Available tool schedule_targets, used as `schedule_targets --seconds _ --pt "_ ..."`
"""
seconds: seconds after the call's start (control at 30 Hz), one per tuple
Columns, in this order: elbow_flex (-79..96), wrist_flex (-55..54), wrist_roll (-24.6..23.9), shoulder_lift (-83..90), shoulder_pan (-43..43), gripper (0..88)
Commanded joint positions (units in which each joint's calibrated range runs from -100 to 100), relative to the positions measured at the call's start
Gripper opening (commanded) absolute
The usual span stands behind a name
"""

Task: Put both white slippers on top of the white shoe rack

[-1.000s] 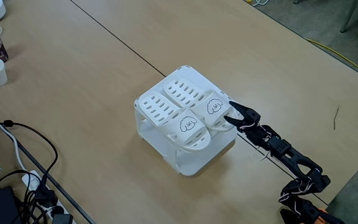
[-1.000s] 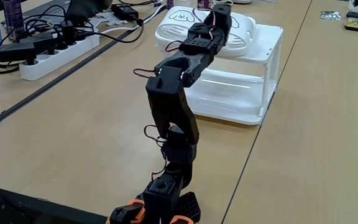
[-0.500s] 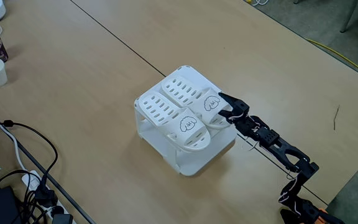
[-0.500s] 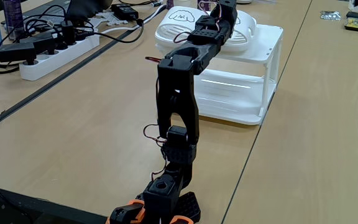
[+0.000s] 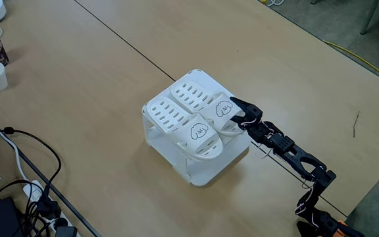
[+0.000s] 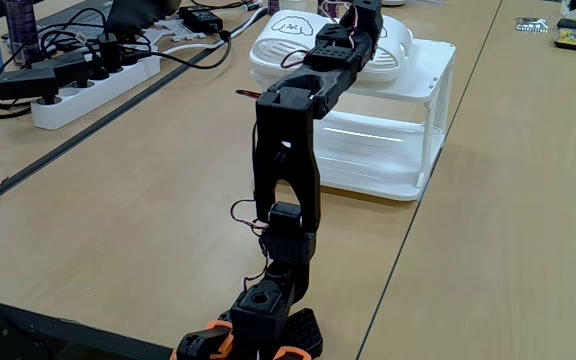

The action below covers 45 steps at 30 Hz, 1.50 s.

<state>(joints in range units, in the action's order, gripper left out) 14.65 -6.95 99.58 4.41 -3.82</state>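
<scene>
We find both white plastic slide slippers (image 5: 193,118) lying side by side on the flat top of the boxy white plastic shoe rack (image 5: 202,172), their long axes parallel and running from upper left to lower right in the high fixed view, straps with the drawn black faces toward the arm. The black two-finger gripper (image 5: 237,113) sits at the strap end of the right-hand slipper (image 5: 224,112) in that view, touching or just beside its toe edge. The fingers are apart, not pinched on the strap; in the low fixed view the black arm (image 6: 286,160) hides its own tip. In our judgement the placing looks essentially complete, so the relation that matters is that the slipper lies straight ahead of the fingers along the arm's reach. A withdrawal back along that axis should leave the pair undisturbed; a sideways sweep could nudge the neighbouring slipper (image 5: 199,133).
</scene>
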Motion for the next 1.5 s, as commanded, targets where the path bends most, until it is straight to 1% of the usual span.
schedule_targets --seconds 0.0,0.17,0.27,0.33,0.63,0.73,0.87,1.1,1.27,1.47 --pt "-1.2 0.1 0.4 1.4 -0.2 32.4" --pt "-0.9 0.7 0.4 1.4 -0.2 32.5" --pt "-1.7 5.8 0.4 1.4 -0.2 32.5" --pt "-2.8 7.0 0.4 1.4 -0.1 32.5" --pt "-3.1 7.1 0.4 1.5 0.0 32.9" --pt "-2.4 7.6 0.4 4.1 0.1 33.0" --pt "-1.9 11.4 0.4 7.5 0.4 32.6" --pt "-1.8 11.9 0.4 12.2 0.4 32.9" --pt "-1.4 17.8 0.4 15.9 0.4 32.6" --pt "4.9 18.2 0.4 19.9 0.4 32.6"
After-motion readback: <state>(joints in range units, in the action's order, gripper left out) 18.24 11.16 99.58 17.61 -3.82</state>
